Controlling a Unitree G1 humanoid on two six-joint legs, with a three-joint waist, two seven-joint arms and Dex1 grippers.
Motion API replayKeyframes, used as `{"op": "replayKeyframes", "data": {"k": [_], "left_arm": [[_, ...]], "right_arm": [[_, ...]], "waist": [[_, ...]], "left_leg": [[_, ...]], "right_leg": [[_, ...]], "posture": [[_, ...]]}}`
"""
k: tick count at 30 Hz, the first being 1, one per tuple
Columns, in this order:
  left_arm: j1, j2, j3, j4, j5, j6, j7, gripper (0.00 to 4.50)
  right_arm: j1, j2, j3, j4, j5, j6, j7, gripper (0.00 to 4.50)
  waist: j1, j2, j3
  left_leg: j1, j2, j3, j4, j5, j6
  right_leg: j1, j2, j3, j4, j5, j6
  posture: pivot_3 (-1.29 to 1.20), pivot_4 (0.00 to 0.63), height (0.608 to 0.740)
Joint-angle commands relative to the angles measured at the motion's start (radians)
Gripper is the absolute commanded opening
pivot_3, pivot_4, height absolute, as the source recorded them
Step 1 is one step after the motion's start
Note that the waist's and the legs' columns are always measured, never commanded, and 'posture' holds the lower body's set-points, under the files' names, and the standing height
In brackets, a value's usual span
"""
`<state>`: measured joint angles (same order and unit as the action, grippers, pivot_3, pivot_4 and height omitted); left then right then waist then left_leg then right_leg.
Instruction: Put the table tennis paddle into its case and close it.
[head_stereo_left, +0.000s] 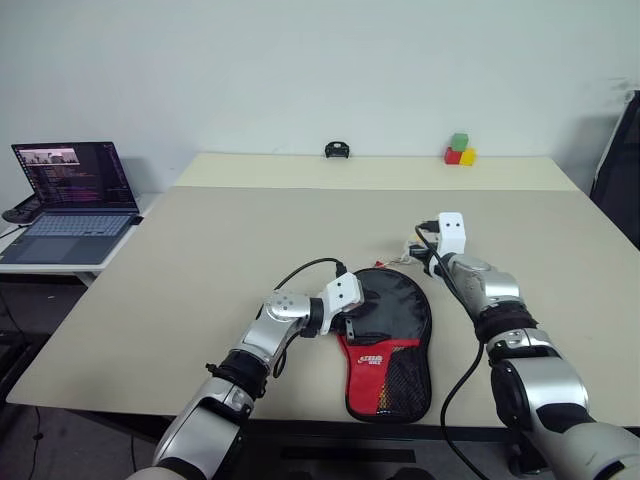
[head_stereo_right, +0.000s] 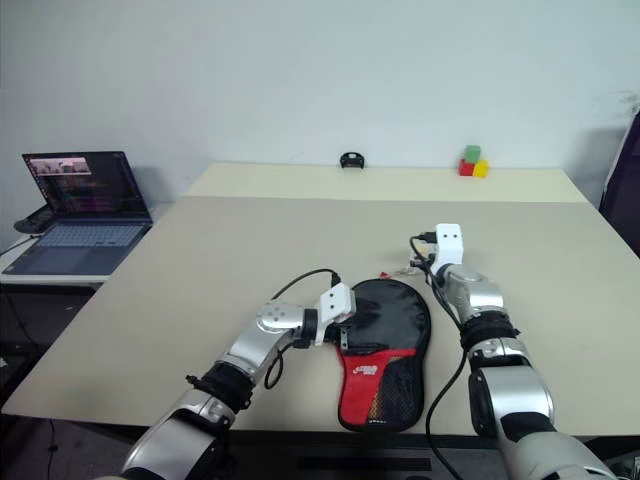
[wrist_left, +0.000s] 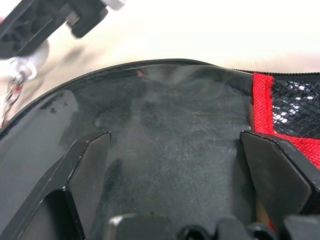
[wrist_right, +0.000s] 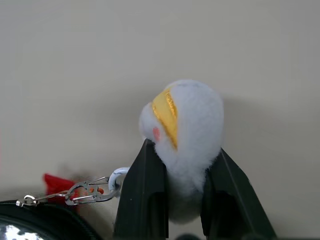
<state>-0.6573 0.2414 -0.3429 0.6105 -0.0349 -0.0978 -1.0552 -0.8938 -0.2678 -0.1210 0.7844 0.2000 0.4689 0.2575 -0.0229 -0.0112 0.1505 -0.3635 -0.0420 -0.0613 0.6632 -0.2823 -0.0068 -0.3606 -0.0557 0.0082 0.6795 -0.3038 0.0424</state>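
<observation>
Case (head_stereo_left: 388, 335): soft paddle-shaped zip cover, glossy black fabric with red panel, white logo and black mesh pocket; lies flat near the front edge of the tabletop (head_stereo_left: 230, 230), about midway along it, rounded end toward the far edge, narrow end toward the front edge; the table tennis paddle itself cannot be made out apart from the cover, presumably inside it.

Left gripper (wrist_left: 175, 165): jaws spread wide, holding nothing; poised low over the black rounded part of the case from its left side.

Right gripper (wrist_right: 184, 165): jaws narrow, pinched on a small white plush charm (wrist_right: 185, 135) with a yellow stripe and pink spot; a metal clip (wrist_right: 82, 192) links the charm toward the case's rim, probably at the zip pull; it sits just beyond the rounded end of the case.

Handling, as judged: cover light, limp and slick on its glossy face, so likely to slide or buckle when the zip is drawn; best pinned flat on the black part by one gripper while the other pulls by the charm; the charm is squashy and may slip; the clip chain looks thin.

Views: right wrist view gives the charm, clip and a red scrap (wrist_right: 56, 182) close up; left wrist view gives the fabric's sheen and mesh weave; head views give the laptop (head_stereo_left: 72, 205) at the left and coloured blocks (head_stereo_left: 459, 150) at the far edge.
</observation>
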Motion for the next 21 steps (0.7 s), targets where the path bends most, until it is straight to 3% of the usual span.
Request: {"op": "replayKeyframes", "data": {"k": [1,21], "left_arm": [[0.034,0.006,-0.071,0.142,0.112,0.025,0.032,4.50],[-0.050,-0.037,-0.083,0.309,0.142,-0.058,0.074,4.50]], "right_arm": [[0.047,-0.055,-0.044,-0.164,0.011,0.077,-0.027,0.37],[0.471,-0.206,-0.121,-0.963,0.155,0.637,0.016,0.37]], "waist": [[0.005,0.000,0.000],[0.031,0.001,-0.002]], "left_leg": [[0.000,0.000,0.000,0.000,0.000,0.000],[0.001,0.000,-0.009,0.000,0.003,0.005]], "right_leg": [[0.000,0.000,0.000,0.000,0.000,0.000],[0.009,0.000,-0.010,-0.015,0.003,0.007]], "posture": [[0.00,0.150,0.740],[0.00,0.150,0.740]]}}
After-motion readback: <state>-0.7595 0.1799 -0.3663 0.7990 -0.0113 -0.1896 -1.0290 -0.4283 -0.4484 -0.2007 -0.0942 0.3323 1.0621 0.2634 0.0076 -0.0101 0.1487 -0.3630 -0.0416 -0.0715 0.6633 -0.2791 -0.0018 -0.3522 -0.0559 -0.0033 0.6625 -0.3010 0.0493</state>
